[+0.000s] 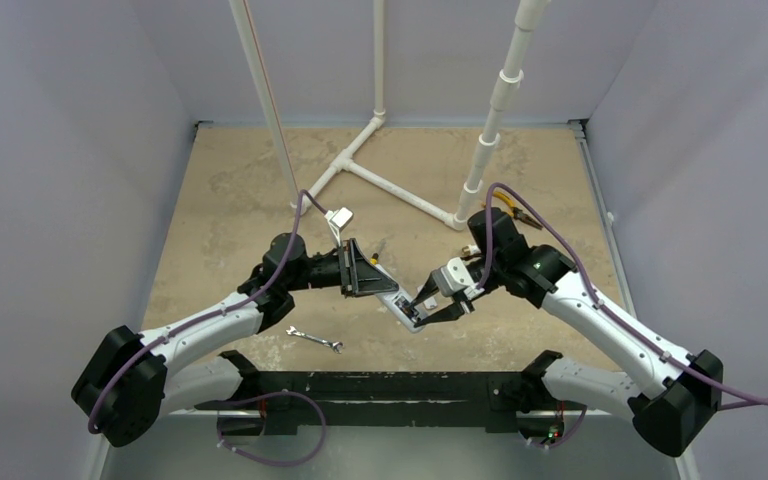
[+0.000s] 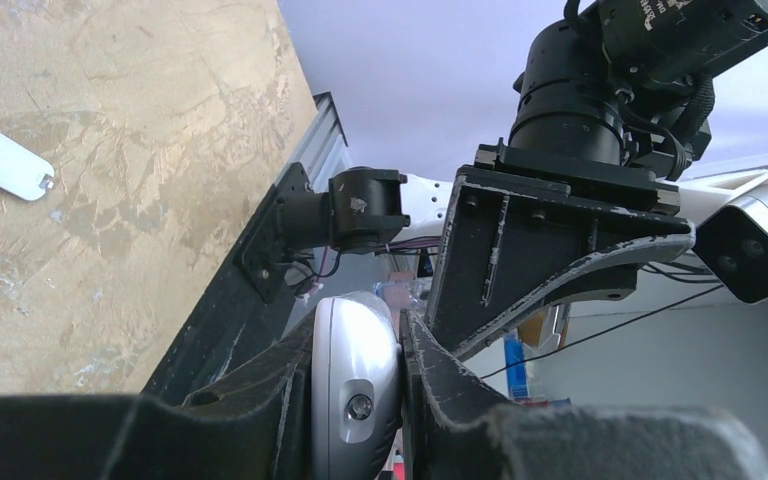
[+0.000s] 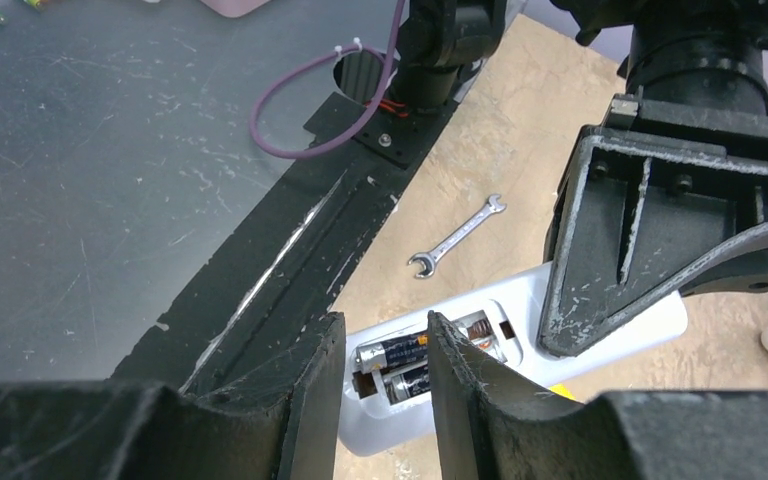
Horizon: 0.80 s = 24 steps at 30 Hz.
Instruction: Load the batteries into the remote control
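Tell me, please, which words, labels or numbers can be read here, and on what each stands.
Nothing can be read in full.
White lettering on the black motor housing, left wrist view: cut off and blurred.
Small print on the white camera: too small.
Labels on the batteries in the remote control: too blurred.

Both arms reach inward, wrists nearly meeting. Left gripper [image 2: 360, 338] clamps the remote [image 2: 353, 405]; right gripper [image 3: 385, 332] holds its fingers parted.

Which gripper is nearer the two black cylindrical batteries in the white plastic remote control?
Right. The right gripper is open just above the batteries, which show between its fingers; the left gripper is shut on the remote control's other end.
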Each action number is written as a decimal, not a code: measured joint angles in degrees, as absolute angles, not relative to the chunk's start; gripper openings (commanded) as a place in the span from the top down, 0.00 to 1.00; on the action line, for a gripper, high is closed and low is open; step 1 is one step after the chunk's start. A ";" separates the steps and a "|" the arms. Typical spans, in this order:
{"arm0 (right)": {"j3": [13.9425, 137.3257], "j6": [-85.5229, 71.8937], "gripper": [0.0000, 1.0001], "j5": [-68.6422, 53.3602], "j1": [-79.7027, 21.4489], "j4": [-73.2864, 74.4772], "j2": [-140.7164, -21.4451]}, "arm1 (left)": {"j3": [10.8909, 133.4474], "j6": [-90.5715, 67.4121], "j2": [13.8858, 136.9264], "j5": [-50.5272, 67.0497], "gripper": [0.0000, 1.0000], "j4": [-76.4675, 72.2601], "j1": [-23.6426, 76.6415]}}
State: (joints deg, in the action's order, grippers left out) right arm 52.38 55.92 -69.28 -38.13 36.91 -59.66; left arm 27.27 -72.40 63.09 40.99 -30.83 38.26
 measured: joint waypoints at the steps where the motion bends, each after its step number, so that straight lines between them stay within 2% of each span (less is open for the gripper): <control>1: 52.38 56.05 0.66 -68.90 -38.13 37.17 -59.79 | 27.27 -72.40 63.09 40.99 1.00 -30.83 38.26; 24: 52.56 58.19 0.74 -67.02 -38.13 39.88 -61.32 | 27.27 -72.40 62.96 41.36 1.00 -31.00 38.26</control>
